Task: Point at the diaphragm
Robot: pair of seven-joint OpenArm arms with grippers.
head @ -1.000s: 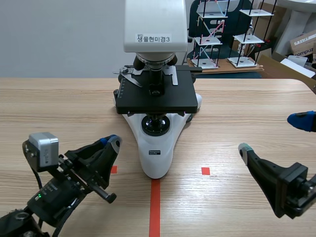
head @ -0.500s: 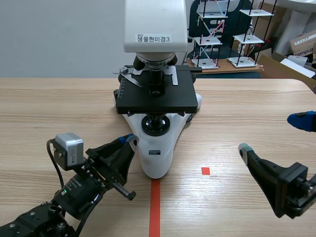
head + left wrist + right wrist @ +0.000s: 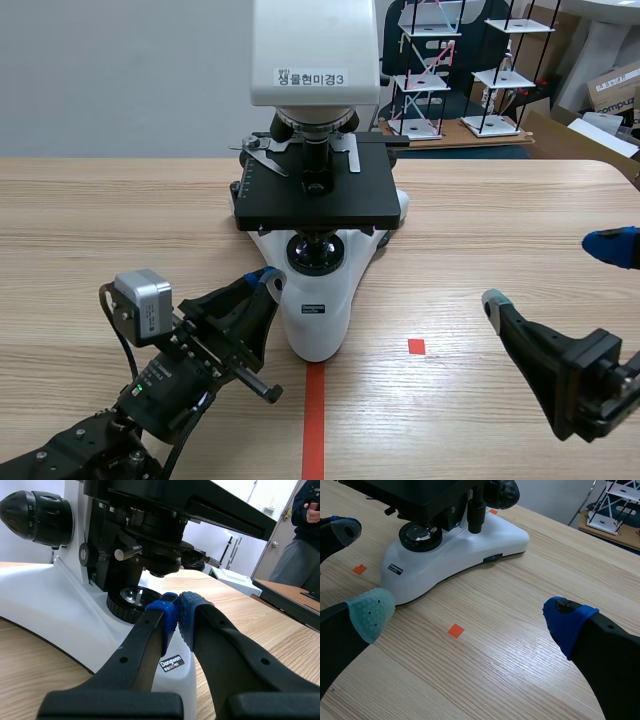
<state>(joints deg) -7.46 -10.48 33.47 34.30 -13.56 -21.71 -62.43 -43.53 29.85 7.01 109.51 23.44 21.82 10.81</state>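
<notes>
Left gripper (image 3: pixel 266 279), fingers pressed together on nothing, has advanced to the base of the microscope (image 3: pixel 318 310) and aims just below the diaphragm (image 3: pixel 152 560) under the stage, so pointing appears nearly achieved; right gripper (image 3: pixel 469 617) unmoved, fingers spread wide

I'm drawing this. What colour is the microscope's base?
The base is white; right wrist view shows it best.

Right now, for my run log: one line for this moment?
task: point at diaphragm | left jaws: shut, at microscope base, below diaphragm | right jaws: open, apart from microscope
</notes>
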